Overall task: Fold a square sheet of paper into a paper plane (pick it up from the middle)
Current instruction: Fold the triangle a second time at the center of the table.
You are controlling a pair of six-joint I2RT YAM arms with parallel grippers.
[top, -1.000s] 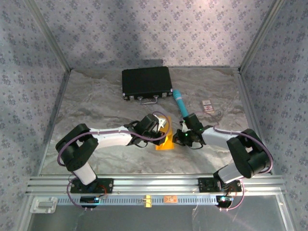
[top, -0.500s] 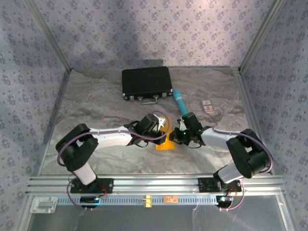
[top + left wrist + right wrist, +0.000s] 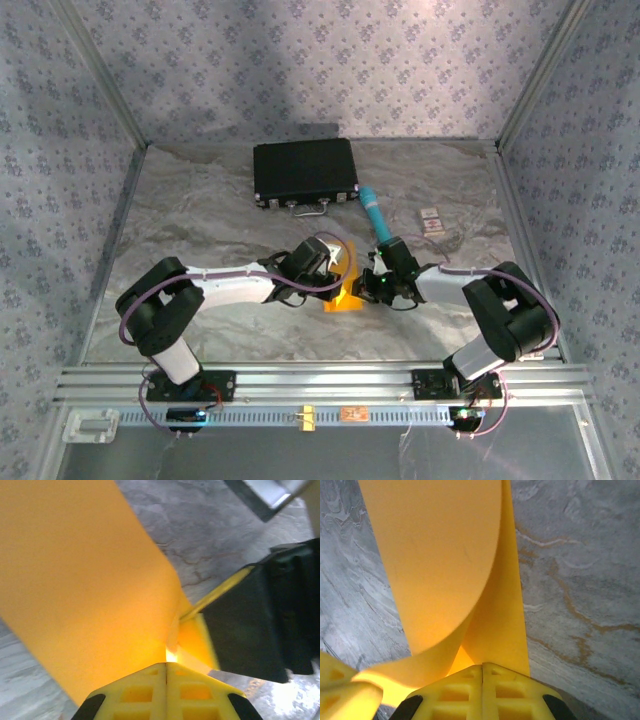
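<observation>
My left gripper [image 3: 166,667] is clenched on the square sheet of paper [image 3: 90,580]. Its two yellow fingertips [image 3: 135,695] meet with no gap, and the orange-yellow sheet comes out of the seam between them. From there it spreads ahead and to the left of my fingers in one wide, smooth band. Just to the right of these fingers, a thin folded edge of the paper runs up against a dark block; I cannot tell what that block is.

My right gripper [image 3: 482,667] is pinched tight on the same sheet. Ahead of its fingers the paper rises in two layers. The nearer one curls over to the left in a loose roll, and the other stands as a flat strip on the right. A yellow tip lies low and left of these fingers, touching the glowing fold.

From above, both grippers meet nose to nose over the grey marbled table [image 3: 200,210], with the paper between my fingertips and reaching to both the near and far side of them. A teal tube [image 3: 373,212] lies beyond my right fingers, apart from them. A black case [image 3: 305,172] sits farther off behind it.
</observation>
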